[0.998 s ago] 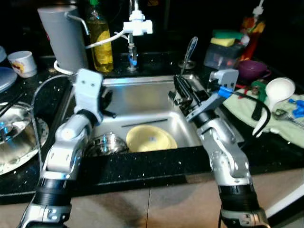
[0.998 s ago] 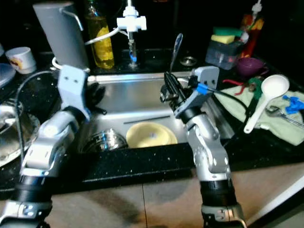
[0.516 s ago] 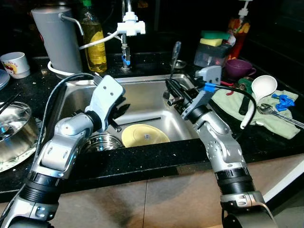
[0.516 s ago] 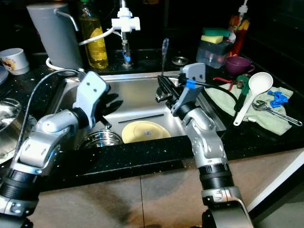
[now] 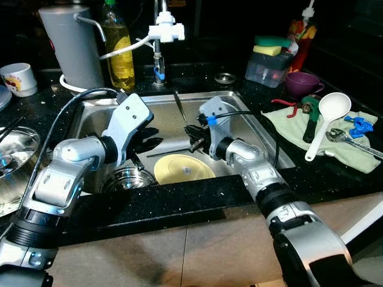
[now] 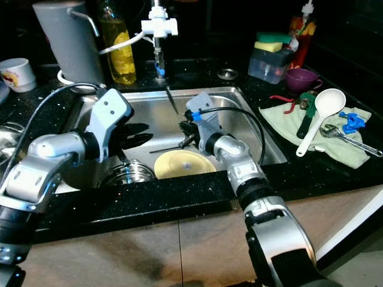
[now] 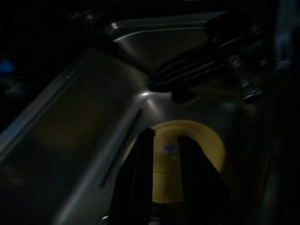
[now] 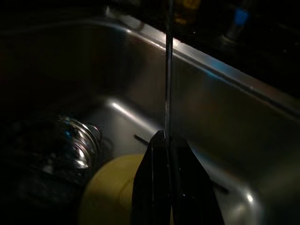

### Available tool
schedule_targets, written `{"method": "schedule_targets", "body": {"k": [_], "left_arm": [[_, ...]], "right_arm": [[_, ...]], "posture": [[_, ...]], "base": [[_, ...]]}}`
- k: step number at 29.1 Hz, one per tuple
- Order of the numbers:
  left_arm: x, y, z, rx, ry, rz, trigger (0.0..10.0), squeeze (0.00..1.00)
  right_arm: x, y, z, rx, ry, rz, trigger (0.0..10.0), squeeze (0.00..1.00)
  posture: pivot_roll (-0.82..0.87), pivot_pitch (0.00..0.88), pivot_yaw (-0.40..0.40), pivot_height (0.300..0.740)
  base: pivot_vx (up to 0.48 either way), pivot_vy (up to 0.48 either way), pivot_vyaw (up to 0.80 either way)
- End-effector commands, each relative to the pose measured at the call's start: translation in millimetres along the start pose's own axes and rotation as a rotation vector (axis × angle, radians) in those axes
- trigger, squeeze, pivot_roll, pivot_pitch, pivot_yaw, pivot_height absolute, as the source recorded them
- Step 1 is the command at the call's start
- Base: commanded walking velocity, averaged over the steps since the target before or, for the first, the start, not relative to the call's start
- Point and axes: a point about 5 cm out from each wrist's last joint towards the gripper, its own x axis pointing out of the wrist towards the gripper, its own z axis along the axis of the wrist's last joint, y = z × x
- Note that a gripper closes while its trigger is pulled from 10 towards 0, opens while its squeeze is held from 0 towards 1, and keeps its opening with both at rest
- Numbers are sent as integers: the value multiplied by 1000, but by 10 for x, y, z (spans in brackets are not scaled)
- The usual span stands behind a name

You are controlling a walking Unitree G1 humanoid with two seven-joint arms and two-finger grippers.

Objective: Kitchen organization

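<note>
At frame centre, the right hand [image 5: 192, 136] pinches a thin metal utensil [image 5: 178, 103] above the sink [image 5: 263, 134]. The left hand [image 5: 146, 137], fingers narrowly apart and holding nothing, hovers beside the yellow plate [image 5: 182, 169].

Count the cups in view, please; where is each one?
2: a white cup on the counter far left, and a purple cup on the counter right of the sink. Others may be hidden.

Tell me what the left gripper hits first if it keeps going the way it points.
Most likely the yellow plate on the sink floor: the left gripper points down at it, though depth is unclear.
</note>
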Motion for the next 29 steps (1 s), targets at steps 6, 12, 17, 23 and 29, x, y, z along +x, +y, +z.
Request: {"method": "schedule_targets", "body": {"k": [6,12,17,23,29], "left_arm": [[-72,-42,-89,40,82,-50,10000,0],[-107,-54,-140,55,131,-80,10000,0],[-112,-63,-157,66,151,-92,10000,0],[-99,-74,-153,73,152,-100,10000,0],[-75,-50,-105,61,114,-69,10000,0]], "right_arm": [[44,49,-73,-146,96,32,10000,0],[61,82,-137,-186,156,74,10000,0],[44,87,-205,-208,203,98,10000,0],[36,84,-231,-218,215,94,10000,835],[42,36,-141,-194,151,59,10000,0]], "posture": [[22,140,-39,740],[27,144,-41,740],[27,144,-41,740],[19,143,-34,740],[17,142,-32,740]], "base": [[0,0,0],[0,0,0],[0,0,0],[0,0,0],[0,0,0]]}}
